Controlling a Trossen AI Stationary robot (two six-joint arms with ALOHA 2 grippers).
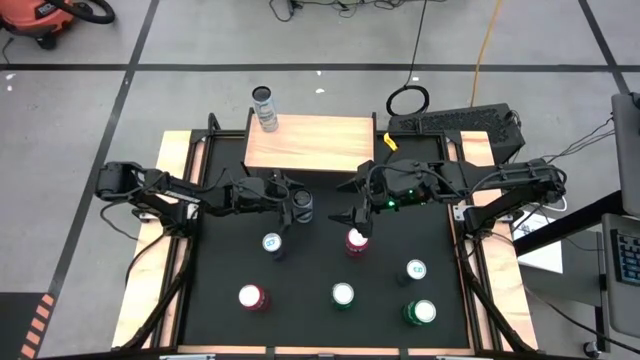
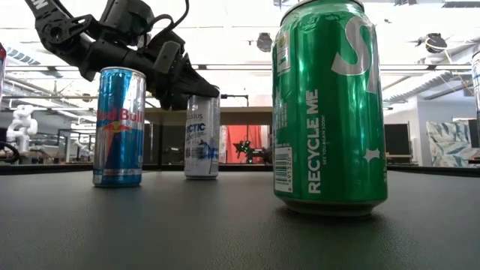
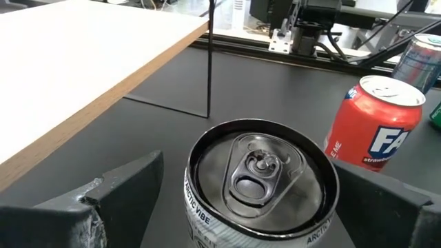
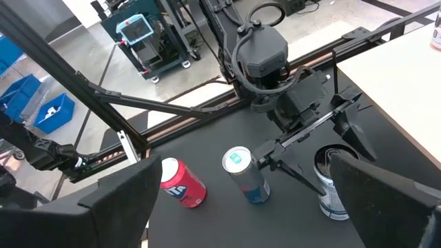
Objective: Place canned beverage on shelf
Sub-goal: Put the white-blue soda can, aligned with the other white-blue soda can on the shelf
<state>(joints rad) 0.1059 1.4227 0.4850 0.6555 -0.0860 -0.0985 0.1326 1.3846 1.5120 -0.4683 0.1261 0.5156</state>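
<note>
Fingers (image 3: 117,200) of the left gripper (image 1: 297,203) are spread wide on either side of a silver can (image 3: 260,180), not yet clenched on it. That can stands upright on the dark surface (image 1: 310,270), just in front of the shelf (image 1: 310,140), its pull-tab lid unopened and lettering running around its rim. The right gripper (image 1: 352,213) hangs released above a red-topped can (image 1: 356,240) nearby. One can (image 1: 265,107) already stands at the shelf's left back corner; the rest of the light-wood board is bare. By my reading, the job is barely begun: seven cans remain on the surface.
</note>
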